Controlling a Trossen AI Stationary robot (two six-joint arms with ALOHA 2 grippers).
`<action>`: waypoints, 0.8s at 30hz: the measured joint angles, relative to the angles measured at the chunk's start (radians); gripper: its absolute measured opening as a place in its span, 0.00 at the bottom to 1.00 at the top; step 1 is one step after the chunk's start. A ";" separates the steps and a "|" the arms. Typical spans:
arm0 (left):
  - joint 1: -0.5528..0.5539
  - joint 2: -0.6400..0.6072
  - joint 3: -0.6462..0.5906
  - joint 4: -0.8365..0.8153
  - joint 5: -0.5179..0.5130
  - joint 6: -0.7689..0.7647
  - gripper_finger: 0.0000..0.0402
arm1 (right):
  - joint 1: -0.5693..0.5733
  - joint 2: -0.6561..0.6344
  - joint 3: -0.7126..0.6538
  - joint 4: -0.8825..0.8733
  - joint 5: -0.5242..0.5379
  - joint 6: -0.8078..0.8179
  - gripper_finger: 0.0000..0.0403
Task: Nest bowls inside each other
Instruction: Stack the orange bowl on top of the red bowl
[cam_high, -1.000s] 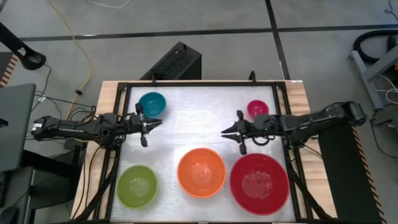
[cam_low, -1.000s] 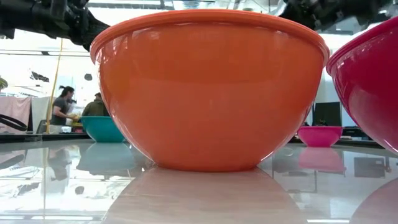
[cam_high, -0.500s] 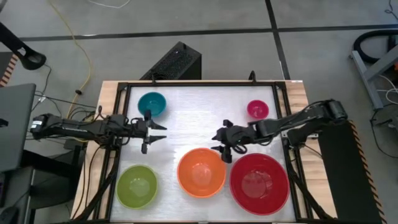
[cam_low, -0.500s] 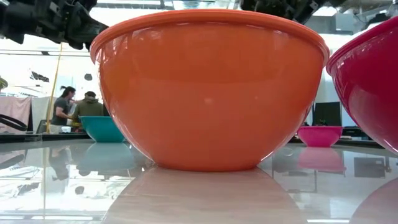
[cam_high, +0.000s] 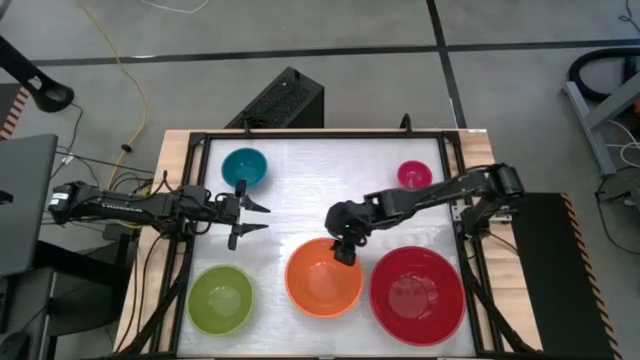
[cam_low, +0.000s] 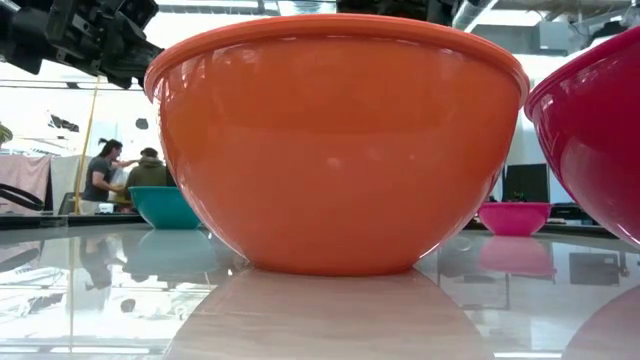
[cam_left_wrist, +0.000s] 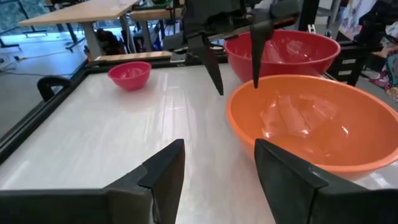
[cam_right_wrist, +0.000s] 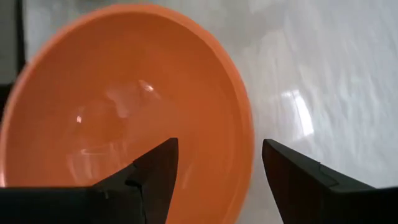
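Your right gripper (cam_high: 345, 250) hangs, fingers apart, astride the rim of the orange bowl (cam_high: 323, 278) at lower centre, likely to lift it into the red bowl (cam_high: 416, 295). Left gripper (cam_high: 252, 218) waits open, centre-left.

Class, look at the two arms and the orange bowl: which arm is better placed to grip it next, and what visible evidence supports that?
Probably the right. Its end effector hangs open over the far rim of the orange bowl, one finger inside and one outside. The left end effector, also open, sits farther off, beside the teal bowl.
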 joint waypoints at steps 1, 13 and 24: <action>0.000 0.000 0.000 0.000 0.000 -0.003 0.46 | -0.002 0.018 0.027 -0.032 0.000 -0.001 0.63; 0.000 0.000 0.000 0.002 0.025 -0.012 0.46 | -0.008 0.198 0.179 -0.176 0.026 -0.027 0.63; 0.000 0.000 0.000 0.002 0.019 -0.010 0.46 | -0.009 0.202 0.181 -0.172 0.014 -0.001 0.19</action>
